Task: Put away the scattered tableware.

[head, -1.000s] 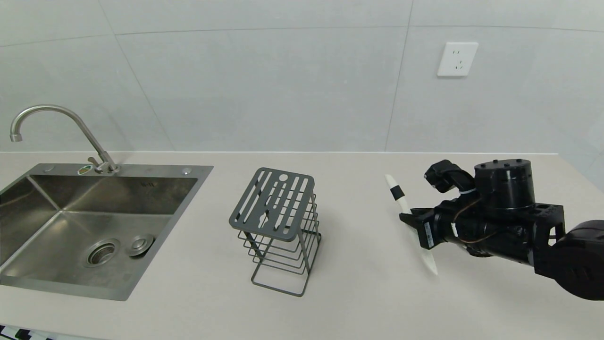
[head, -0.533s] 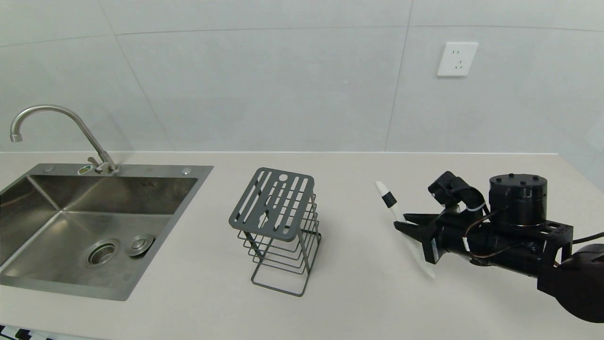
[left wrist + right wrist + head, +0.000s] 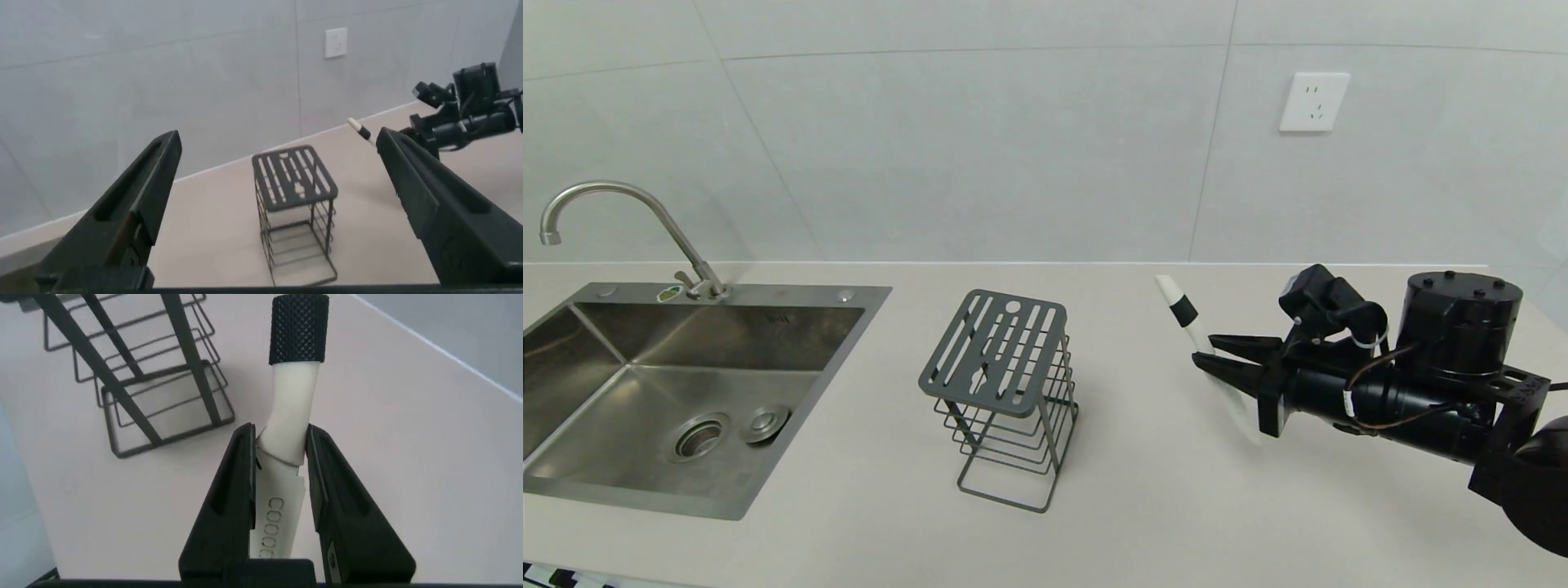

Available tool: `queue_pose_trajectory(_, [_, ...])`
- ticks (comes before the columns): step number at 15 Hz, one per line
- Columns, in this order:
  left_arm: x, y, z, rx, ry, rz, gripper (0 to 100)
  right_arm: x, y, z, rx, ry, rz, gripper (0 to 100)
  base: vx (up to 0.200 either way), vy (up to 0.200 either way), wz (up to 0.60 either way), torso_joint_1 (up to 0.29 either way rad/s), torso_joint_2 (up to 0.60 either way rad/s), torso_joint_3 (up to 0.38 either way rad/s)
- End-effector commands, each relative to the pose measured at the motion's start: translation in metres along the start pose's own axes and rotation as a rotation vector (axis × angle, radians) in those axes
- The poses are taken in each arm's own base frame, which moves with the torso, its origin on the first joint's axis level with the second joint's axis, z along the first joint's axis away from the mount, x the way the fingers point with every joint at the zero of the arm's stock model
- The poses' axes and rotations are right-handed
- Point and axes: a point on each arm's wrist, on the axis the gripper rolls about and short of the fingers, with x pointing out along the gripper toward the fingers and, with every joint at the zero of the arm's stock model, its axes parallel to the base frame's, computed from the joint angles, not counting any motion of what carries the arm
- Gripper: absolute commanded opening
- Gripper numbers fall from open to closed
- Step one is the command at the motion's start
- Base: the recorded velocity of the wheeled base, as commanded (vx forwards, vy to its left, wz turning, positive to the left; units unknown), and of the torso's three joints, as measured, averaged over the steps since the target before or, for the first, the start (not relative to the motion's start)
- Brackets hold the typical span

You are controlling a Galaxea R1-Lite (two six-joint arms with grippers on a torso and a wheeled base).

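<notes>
Starting on your left: the left hand [image 3: 274, 145] hangs above the desk [image 3: 1143, 506] with its fingers spread wide and nothing between them, facing the rack, so it looks free for a later pick. The sink [image 3: 784, 292] sits at the desk's left end, with no tableware visible in its basin.

In the middle stands the wire rack [image 3: 995, 353], upright, its slotted top plate tipped toward you (those slots are where a utensil would drop in, by my reading). Nothing is in it yet.

Right of the rack, well apart from it, is the piece that matters: the white utensil [image 3: 1184, 314] with a black band near its upper end. The right hand [image 3: 1205, 349] has it pinched across the shaft, fingers closed snugly on both sides, as the right wrist view confirms [image 3: 280, 437]. The utensil slants, banded end up and leaning toward the rack, pale end low toward the desk. It looks clear of the surface, though I can't be sure from this angle.

The grip sits below the band, leaving a long free end on each side. My judgement: you're at the carry stage, with the insert to come. You'll want the utensil brought nearer vertical over a slot, because a slanted entry could snag the plate or tip that light frame.
</notes>
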Motion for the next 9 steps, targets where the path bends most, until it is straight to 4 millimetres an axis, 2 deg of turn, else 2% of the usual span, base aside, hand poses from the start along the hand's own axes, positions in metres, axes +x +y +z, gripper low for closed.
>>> queue_pose_trajectory(1, [0.044, 0.011, -0.008, -0.001, 0.061, -0.093, 100, -0.004, 0.002, 0.007, -0.01, -0.025, 0.001, 0, 0.0, 0.0, 0.0, 0.0, 0.0, 0.0])
queue_pose_trajectory(3, [0.068, 0.015, -0.015, -0.009, 0.041, -0.269, 100, -0.002, 0.006, 0.013, -0.027, -0.075, 0.046, 0, 0.0, 0.0, 0.0, 0.0, 0.0, 0.0])
queue_pose_trajectory(5, [0.083, 0.018, -0.022, 0.005, 0.003, -0.316, 100, 0.0, 0.014, 0.02, -0.045, -0.125, 0.085, 0, 0.0, 0.0, 0.0, 0.0, 0.0, 0.0])
queue_pose_trajectory(9, [0.111, 0.023, -0.045, 0.01, -0.01, -0.515, 100, -0.012, 0.025, 0.043, -0.075, -0.211, 0.12, 0, 0.0, 0.0, 0.0, 0.0, 0.0, 0.0])
